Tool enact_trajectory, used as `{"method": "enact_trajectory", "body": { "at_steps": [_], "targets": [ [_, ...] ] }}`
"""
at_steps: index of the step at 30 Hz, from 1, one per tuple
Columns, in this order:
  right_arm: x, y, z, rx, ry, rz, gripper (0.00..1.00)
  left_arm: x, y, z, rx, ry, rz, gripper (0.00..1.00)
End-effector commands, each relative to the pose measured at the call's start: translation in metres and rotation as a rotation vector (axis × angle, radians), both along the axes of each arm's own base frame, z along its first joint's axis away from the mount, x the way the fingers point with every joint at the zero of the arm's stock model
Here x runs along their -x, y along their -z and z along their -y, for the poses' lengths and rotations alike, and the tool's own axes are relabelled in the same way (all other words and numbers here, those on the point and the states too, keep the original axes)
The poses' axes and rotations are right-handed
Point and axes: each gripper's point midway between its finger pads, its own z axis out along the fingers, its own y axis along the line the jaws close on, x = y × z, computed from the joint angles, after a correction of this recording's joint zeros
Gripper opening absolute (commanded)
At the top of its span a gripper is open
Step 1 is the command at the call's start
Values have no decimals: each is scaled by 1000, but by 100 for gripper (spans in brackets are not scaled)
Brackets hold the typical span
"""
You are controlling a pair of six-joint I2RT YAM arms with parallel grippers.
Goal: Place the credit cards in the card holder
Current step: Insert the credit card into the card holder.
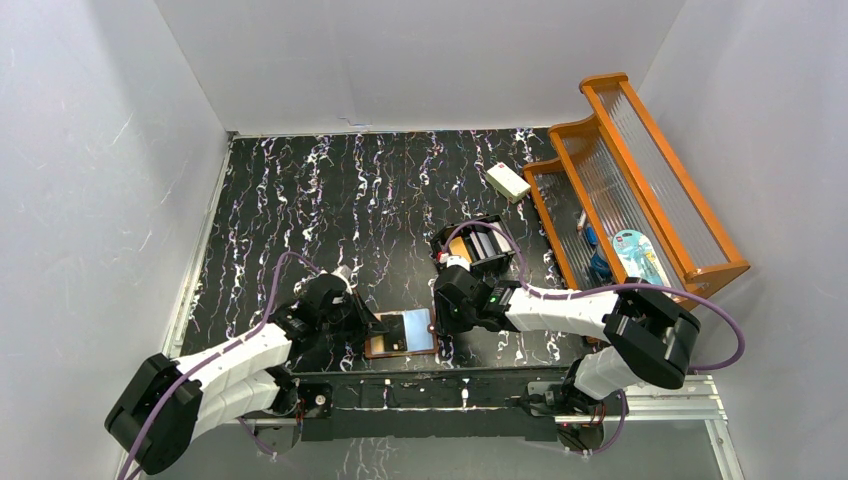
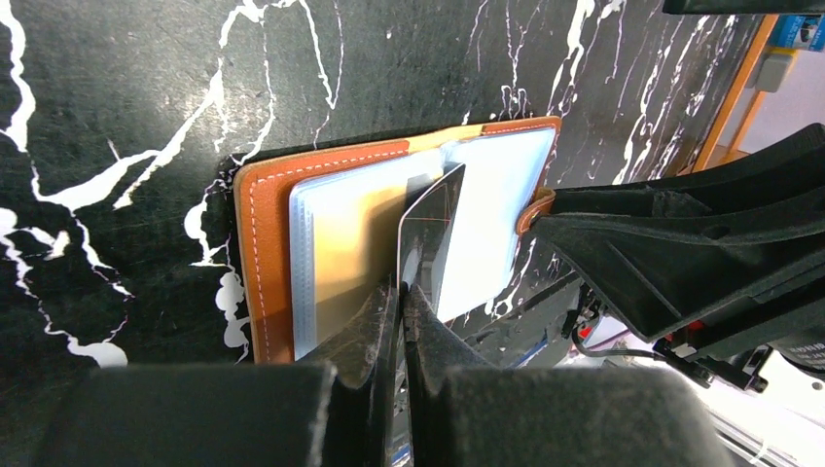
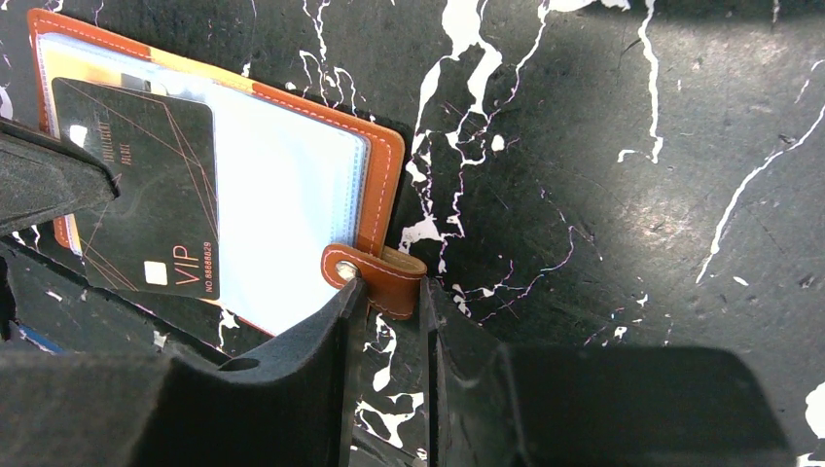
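The holder (image 1: 402, 333) lies open at 6 o'clock on the table (image 1: 300, 200), between the two grippers. The left gripper (image 2: 401, 292), at the holder's 9 o'clock, is pressed together on one long edge of a dark grey card (image 2: 433, 233), which stands tilted over the sleeves. The right gripper (image 3: 389, 292), at 3 o'clock, is part open around the tab (image 3: 375, 275).

The likely trouble is the narrow pinch. The card is thin, stiff and glossy, so a push against a sleeve mouth may pivot it between the pads or slide it out. If its leading edge misses the slot, I expect it to skate across the slick clear plastic. The sleeves look floppy and could buckle rather than part. The soft leather tab may fold or slip free, letting the holder shift on the mat.

The holder is tan leather with white stitching and rounded corners. The card carries fine lines and VIP lettering. The table is black with white veins
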Motion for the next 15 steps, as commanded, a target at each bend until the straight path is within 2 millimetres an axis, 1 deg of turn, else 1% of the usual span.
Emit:
{"method": "enact_trajectory", "body": {
  "at_steps": [1,4,8,15],
  "targets": [
    [-6,-10,-12,-34,-6,30,34,-1,12,-16,-106,-40,-37,0],
    [-6,-10,-12,-34,-6,31,34,-2,12,-15,-103,-40,-38,0],
    [-6,-11,-13,-37,-7,31,34,-6,7,-5,-59,-6,-7,0],
    [-6,-12,-14,-41,-12,33,34,-8,1,4,-30,33,9,0]
  ]
}}
